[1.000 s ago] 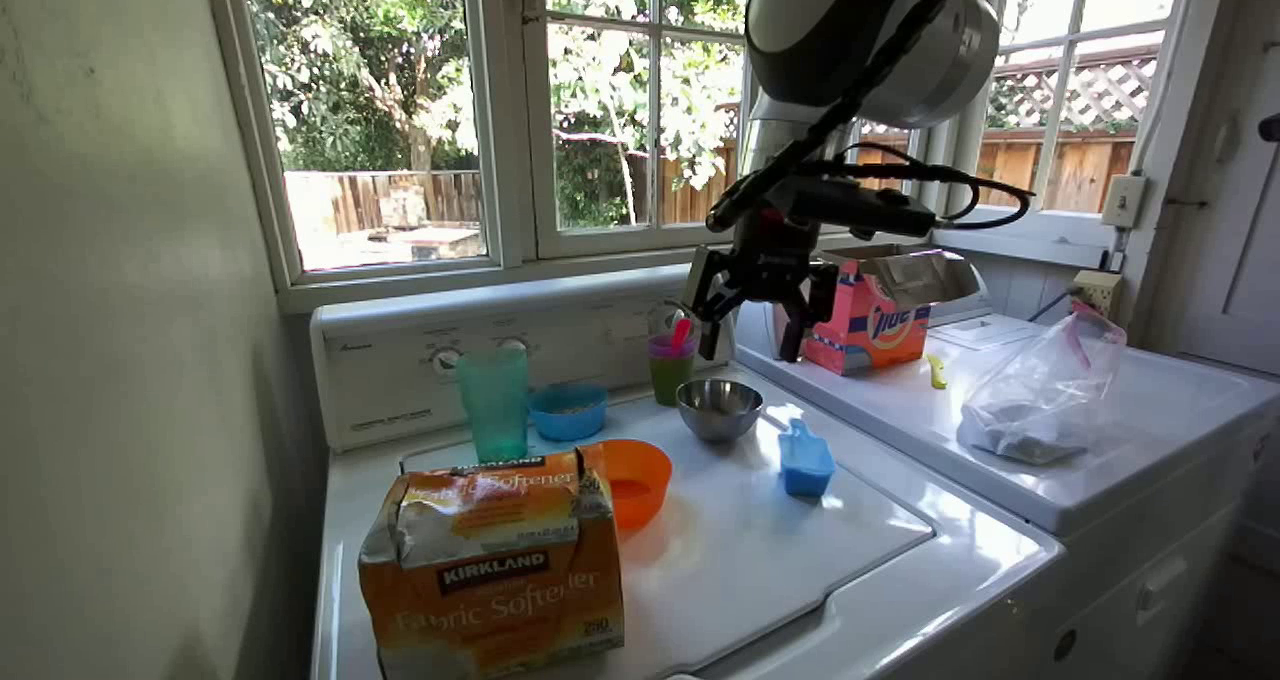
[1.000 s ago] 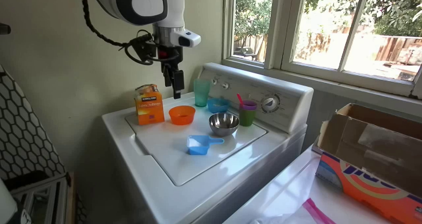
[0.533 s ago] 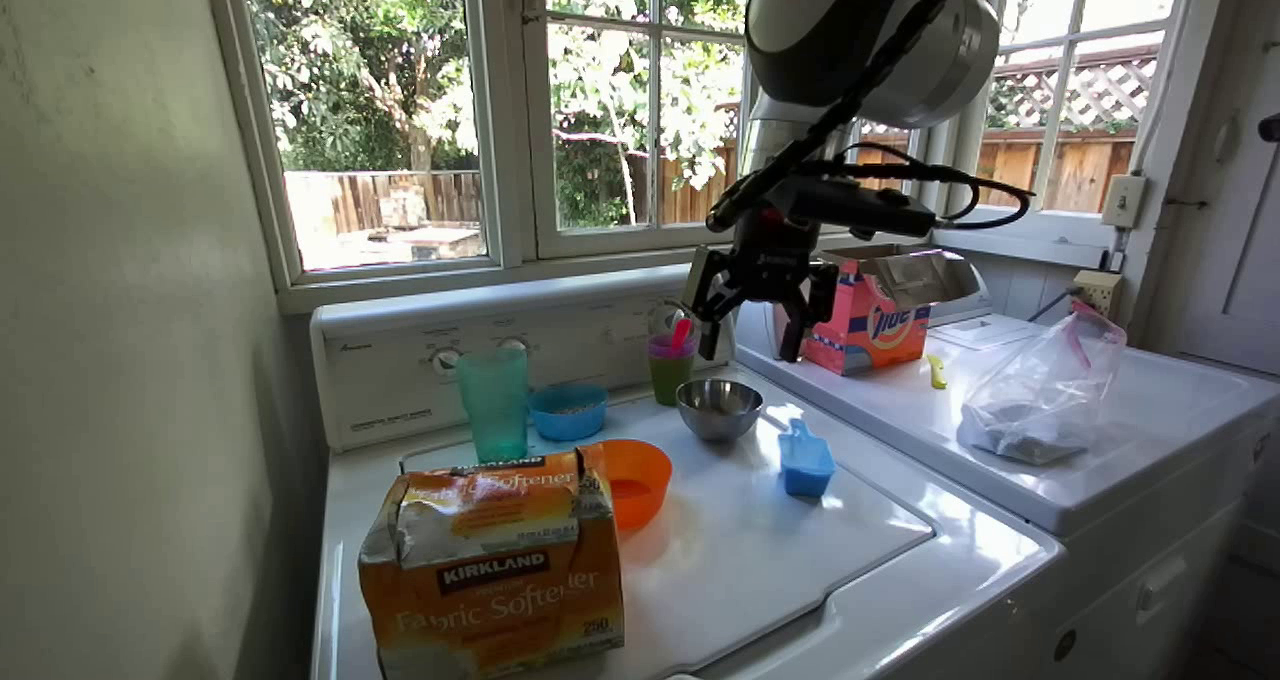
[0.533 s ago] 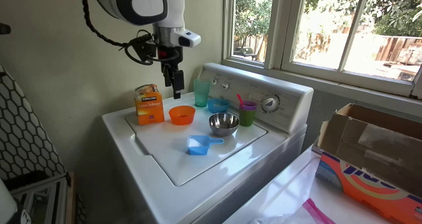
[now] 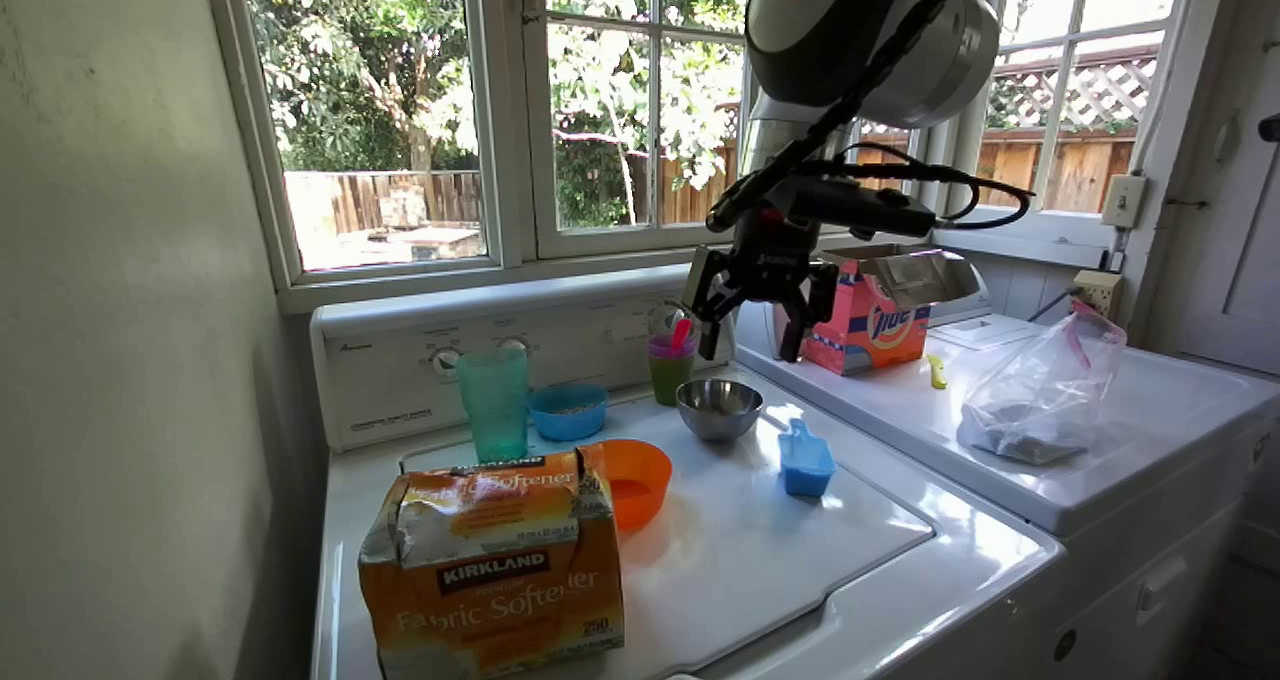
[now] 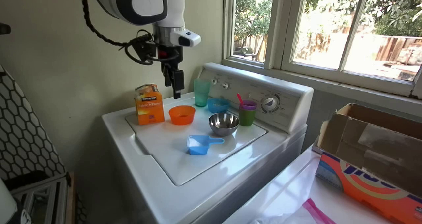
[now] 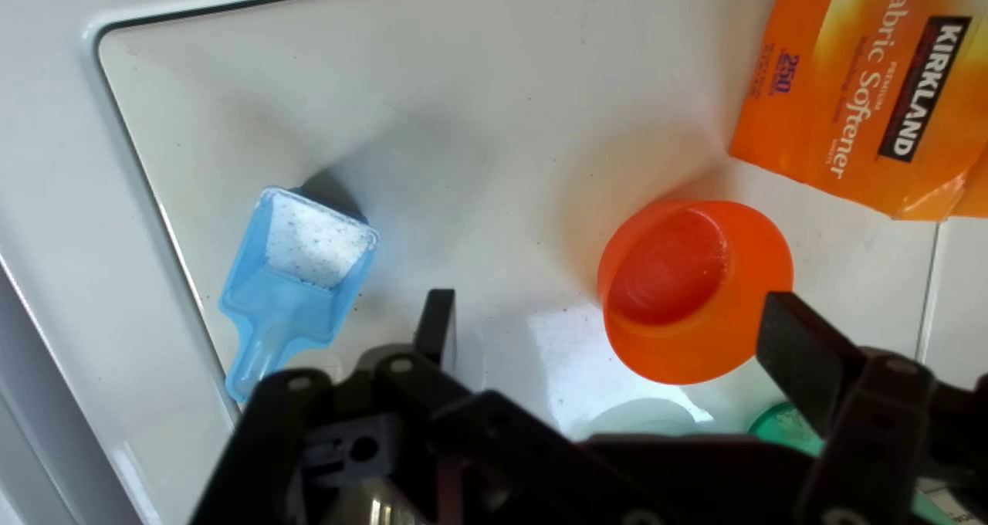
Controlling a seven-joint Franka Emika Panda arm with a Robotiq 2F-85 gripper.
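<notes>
In an exterior view, an orange cardboard Kirkland fabric softener box (image 6: 150, 110) stands upright at the left of the white washing machine lid (image 6: 168, 158). Above the lid hang the black jaws, spread wide. Just right of the box sits an orange plastic bowl (image 6: 182, 118); then come a translucent teal tumbler (image 6: 201, 92), a light-blue plastic scoop (image 6: 197, 149) nearer the camera, white powder (image 7: 320, 239) inside it in the wrist view, a round blue bowl (image 6: 218, 109), a shiny steel bowl (image 6: 224, 131) and a purple-topped green cup (image 6: 247, 119) with a pink stick (image 6: 239, 98). Farther right, an open orange Tide carton (image 6: 362, 184) stands on a white appliance (image 6: 290, 191).
</notes>
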